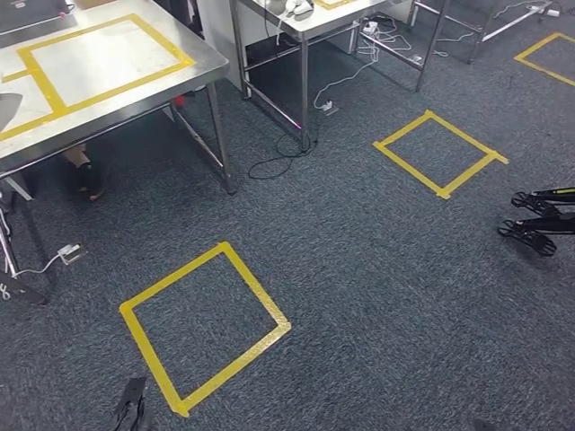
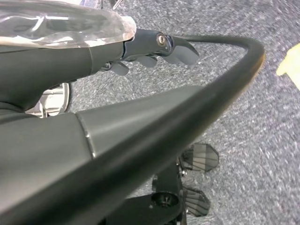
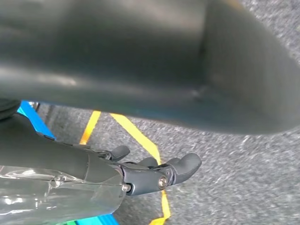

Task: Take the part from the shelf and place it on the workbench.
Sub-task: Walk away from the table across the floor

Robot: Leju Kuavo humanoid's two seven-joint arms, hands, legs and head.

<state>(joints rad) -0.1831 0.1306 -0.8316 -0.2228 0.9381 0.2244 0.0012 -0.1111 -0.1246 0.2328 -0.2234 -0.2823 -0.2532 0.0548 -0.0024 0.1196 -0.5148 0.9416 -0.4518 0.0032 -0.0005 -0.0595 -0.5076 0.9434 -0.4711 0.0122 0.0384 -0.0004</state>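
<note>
Left hand [image 2: 141, 47] and right hand [image 3: 141, 176] hang empty, fingers apart; steel workbench [image 1: 101, 58] bears yellow tape [image 1: 170, 40].

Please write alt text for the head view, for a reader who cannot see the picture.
Dark grey carpet with yellow tape squares, the nearest one just ahead. A steel table with yellow tape on top stands at upper left, a second table behind it, with cables on the floor between.

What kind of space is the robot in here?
Likely a robotics lab or test area. A steel workbench bears yellow tape outlines, taped yellow squares mark spots on the grey carpet, and loose cables trail under a second metal table.
</note>
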